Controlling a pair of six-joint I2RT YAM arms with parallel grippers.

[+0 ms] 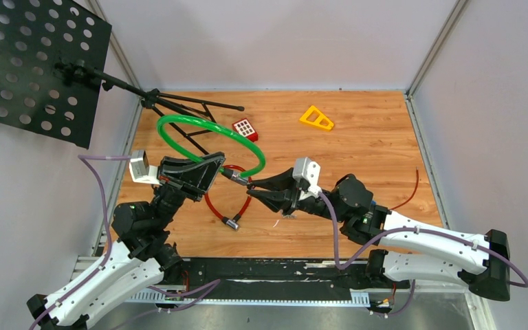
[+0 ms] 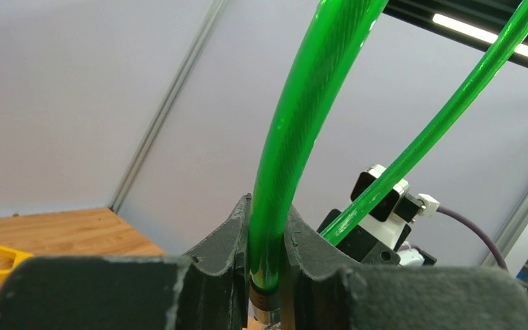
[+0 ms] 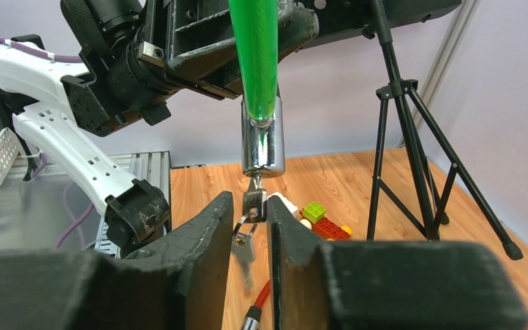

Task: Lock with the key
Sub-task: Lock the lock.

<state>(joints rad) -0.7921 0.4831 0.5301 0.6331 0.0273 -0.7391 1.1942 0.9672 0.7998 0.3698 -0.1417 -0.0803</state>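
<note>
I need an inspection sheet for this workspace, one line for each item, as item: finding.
Surface: wooden table.
Job's things: green cable lock held in the air; key in its lock cylinder.
Clutter: red cable lock, yellow triangle, red brick on the wood.
Grippers: left gripper shut on the green cable lock; right gripper flanks the key, contact unclear.
Cables: purple cables along both arms; thin red wire at right.
Surroundings: music stand at far left; grey walls.

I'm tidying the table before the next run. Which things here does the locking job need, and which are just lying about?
Needed: green cable lock, held in the left gripper; key, between the jaws of the right gripper.
Lying about: red cable lock, yellow triangle, red studded block, music stand.
</note>
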